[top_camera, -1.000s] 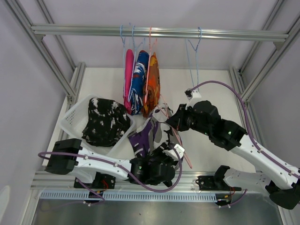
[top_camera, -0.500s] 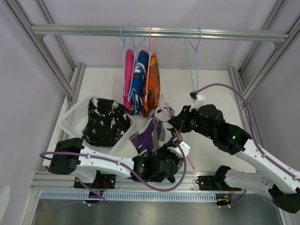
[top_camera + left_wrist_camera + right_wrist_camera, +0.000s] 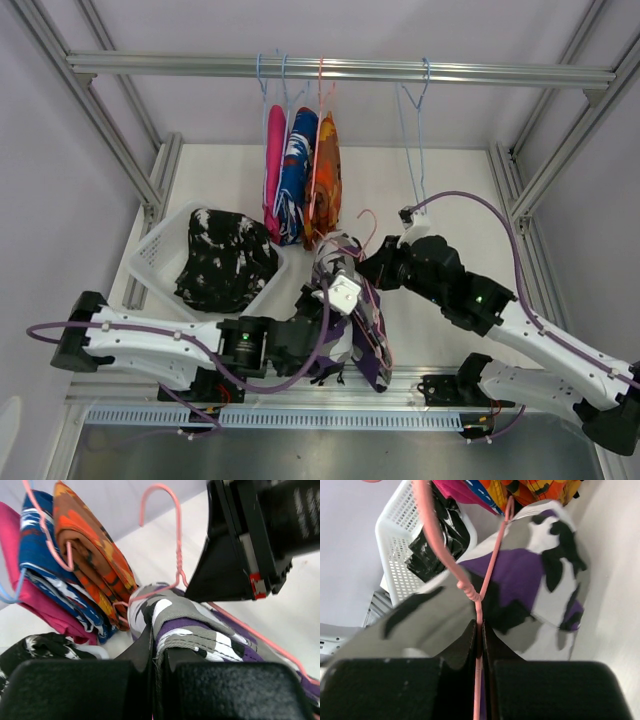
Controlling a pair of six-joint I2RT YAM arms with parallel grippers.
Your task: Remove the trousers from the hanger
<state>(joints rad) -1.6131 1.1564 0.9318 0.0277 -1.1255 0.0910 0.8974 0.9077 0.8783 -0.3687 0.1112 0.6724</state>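
Observation:
The dark purple-white patterned trousers (image 3: 352,330) hang over a pink wire hanger (image 3: 368,222) low over the table's near middle. My left gripper (image 3: 337,272) is shut on a fold of this cloth, seen close in the left wrist view (image 3: 200,630) with the cloth squeezed between the jaws (image 3: 157,652). My right gripper (image 3: 368,268) is shut on the hanger's wire neck (image 3: 480,600), just below the twist, with the trousers (image 3: 530,575) beyond it. Pink (image 3: 272,170), blue-white-red (image 3: 296,175) and orange (image 3: 326,180) trousers hang on hangers from the rail (image 3: 480,72). Black speckled trousers (image 3: 225,260) lie in the basket.
A white mesh basket (image 3: 150,250) stands at the left and also shows in the right wrist view (image 3: 395,545). An empty blue hanger (image 3: 412,120) hangs on the rail's right part. Frame posts stand at both sides.
My left arm has swung left and drawn the purple-white trousers towards the near edge. The hanger's hook has tipped up and shifted right, with my right gripper still on it.

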